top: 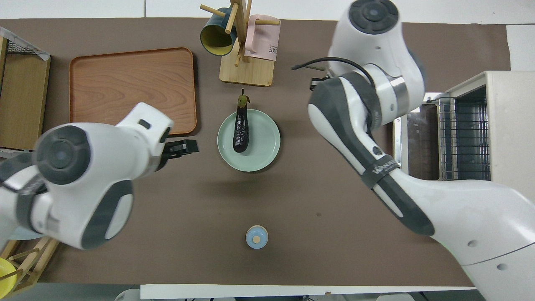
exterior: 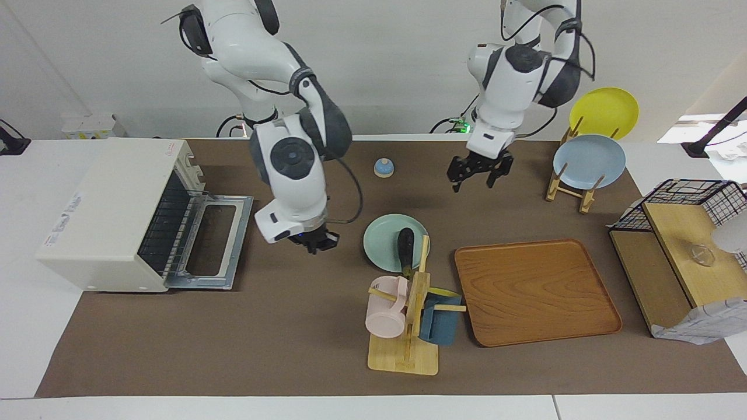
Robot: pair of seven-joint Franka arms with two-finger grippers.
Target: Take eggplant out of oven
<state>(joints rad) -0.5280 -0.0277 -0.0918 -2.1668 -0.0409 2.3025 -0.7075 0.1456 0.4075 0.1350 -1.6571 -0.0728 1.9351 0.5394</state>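
Note:
The eggplant (exterior: 406, 245) (top: 241, 131), dark purple with a green stem tip, lies on a light green plate (exterior: 382, 239) (top: 261, 146) in the middle of the mat. The cream-white oven (exterior: 111, 216) (top: 510, 125) stands at the right arm's end of the table. Its door (exterior: 216, 245) (top: 418, 142) is folded down flat and the metal rack inside looks bare. My right gripper (exterior: 318, 240) hangs high over the mat between the oven door and the plate, holding nothing. My left gripper (exterior: 480, 172) (top: 184, 148) is open and empty, up over the mat beside the plate.
A wooden mug tree (exterior: 408, 315) (top: 246, 62) with a pink and a blue mug stands just farther from the robots than the plate. A wooden tray (exterior: 534, 289) (top: 129, 88) lies beside it. A small bell (exterior: 383, 168) (top: 256, 237), a plate rack (exterior: 583, 169) and a wire basket (exterior: 688, 198) are also here.

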